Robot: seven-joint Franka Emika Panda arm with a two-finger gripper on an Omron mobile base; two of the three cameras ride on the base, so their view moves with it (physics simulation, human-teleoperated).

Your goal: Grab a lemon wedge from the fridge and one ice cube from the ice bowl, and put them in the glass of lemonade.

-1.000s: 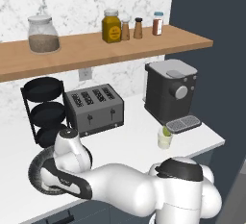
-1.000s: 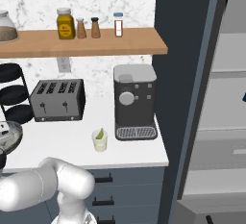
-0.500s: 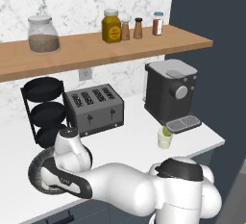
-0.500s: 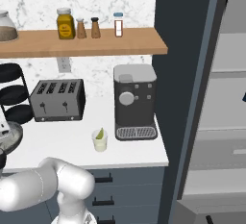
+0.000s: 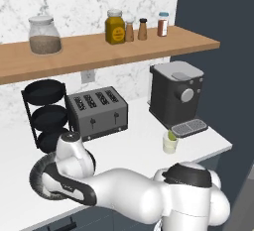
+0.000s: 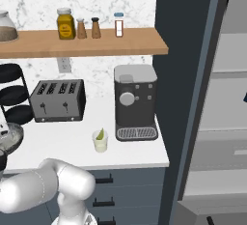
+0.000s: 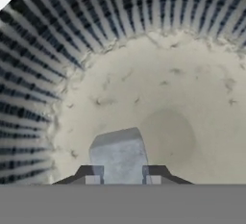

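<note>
The pincer (image 7: 122,176) is down inside the ice bowl (image 7: 57,50), and its two dark fingertips (image 7: 91,175) are closed on a pale grey ice cube (image 7: 119,153) that lies on the whitish speckled bottom; the cube fills the gap between them, though whether it is lifted off the bottom I cannot tell from so close. The ribbed dark wall of the bowl rises around it. In the right base view the bowl's rim (image 6: 14,137) shows at the left edge of the white counter (image 6: 62,139). The glass of lemonade (image 5: 170,142) stands in front of the coffee machine (image 5: 176,98), well apart from the bowl; a lemon wedge (image 6: 100,134) sits in it; the toaster (image 5: 96,112) is behind; the fridge (image 6: 222,113) stands open at the right.
</note>
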